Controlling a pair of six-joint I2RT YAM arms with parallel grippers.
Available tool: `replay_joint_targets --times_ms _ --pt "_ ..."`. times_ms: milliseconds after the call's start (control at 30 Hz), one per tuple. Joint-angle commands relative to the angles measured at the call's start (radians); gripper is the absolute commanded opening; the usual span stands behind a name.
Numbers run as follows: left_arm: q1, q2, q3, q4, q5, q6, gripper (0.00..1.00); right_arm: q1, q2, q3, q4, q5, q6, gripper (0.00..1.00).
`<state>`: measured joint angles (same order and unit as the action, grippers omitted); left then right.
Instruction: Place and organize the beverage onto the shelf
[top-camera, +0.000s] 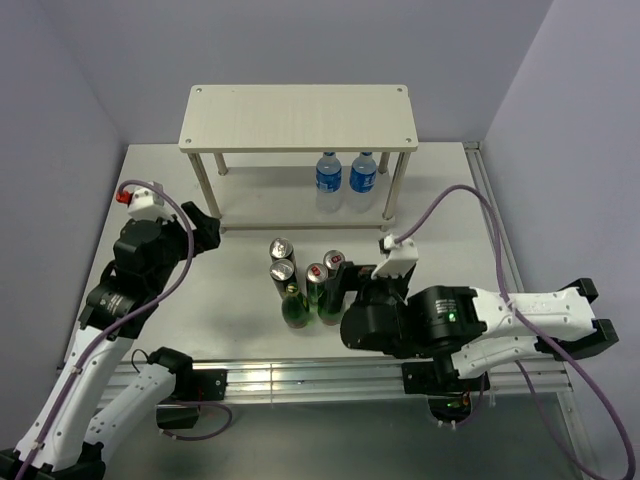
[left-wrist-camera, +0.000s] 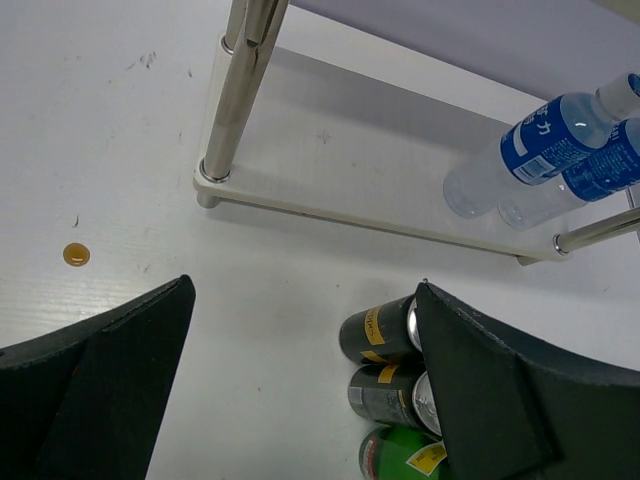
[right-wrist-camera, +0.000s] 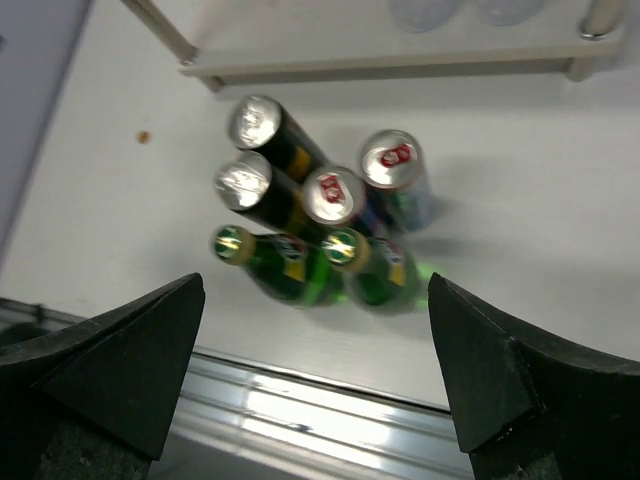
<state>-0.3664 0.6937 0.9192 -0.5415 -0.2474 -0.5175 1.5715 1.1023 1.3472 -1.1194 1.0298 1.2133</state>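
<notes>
Pale grey bench (top-camera: 240, 325): everything is carried on it, with both arms bolted at its near edge.

Pale wooden two-tier shelf (top-camera: 298, 117): it is set at the far middle of the bench. The top board is bare. Two clear plastic water bottles with blue labels (top-camera: 328, 176) are stood at the right of the lower board.

Right arm (top-camera: 470, 320): it is bent in low toward the middle. Its jaws are spread wide and nothing is held. Left arm (top-camera: 150, 250): its jaws are likewise wide and empty, and are pointed in from the left.

The six drinks are stood upright in a tight group on the bench, just in front of the shelf, and none is yet on it:
- two tall black cans with yellow marks (top-camera: 282, 250), far left of the group
- two slim blue-silver-red cans (top-camera: 334, 264), far right
- two small green glass bottles (top-camera: 293, 308), nearest the arms

Key relation: in the right wrist view the group is framed between the spread jaws, ahead and below. The right arm is judged nearer, while the left jaws are held apart from the black cans. All long axes are vertical, so a grasp from the side is called for. The tight packing is judged a tipping risk.

A small orange speck (left-wrist-camera: 75, 254) is noted on the bench to the left.
</notes>
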Motion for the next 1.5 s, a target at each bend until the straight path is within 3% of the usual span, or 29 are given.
replay_joint_targets --times_ms 0,100,200,267,400,533,633,900,1467 --pt "-0.003 -0.014 -0.002 0.034 -0.021 0.025 0.99 0.095 -0.073 -0.098 -0.205 0.200 0.243 1.00" --pt "-0.005 -0.017 -0.006 0.038 -0.013 0.030 0.99 0.188 -0.111 -0.241 -0.175 0.196 0.407 1.00" --pt "-0.003 -0.014 -0.009 0.048 -0.006 0.034 0.99 0.283 -0.049 -0.322 -0.299 0.159 0.668 1.00" --pt "-0.003 -0.013 -0.008 0.051 0.000 0.033 0.99 0.321 0.019 -0.374 -0.246 0.154 0.687 1.00" --pt "-0.003 -0.020 -0.010 0.052 -0.001 0.034 0.99 0.329 0.001 -0.536 0.037 0.132 0.507 1.00" --pt "-0.003 -0.031 -0.013 0.052 0.003 0.037 0.99 0.217 -0.188 -0.827 0.616 -0.011 0.183 1.00" --pt "-0.003 -0.033 -0.011 0.055 0.007 0.040 0.99 0.116 -0.272 -0.970 0.810 -0.074 0.056 1.00" --pt "-0.003 -0.033 -0.013 0.057 0.005 0.045 0.99 0.024 -0.095 -0.991 1.027 -0.123 -0.078 1.00" --pt "-0.003 -0.036 -0.014 0.064 0.025 0.054 0.99 -0.140 0.086 -1.031 1.392 -0.139 -0.326 1.00"
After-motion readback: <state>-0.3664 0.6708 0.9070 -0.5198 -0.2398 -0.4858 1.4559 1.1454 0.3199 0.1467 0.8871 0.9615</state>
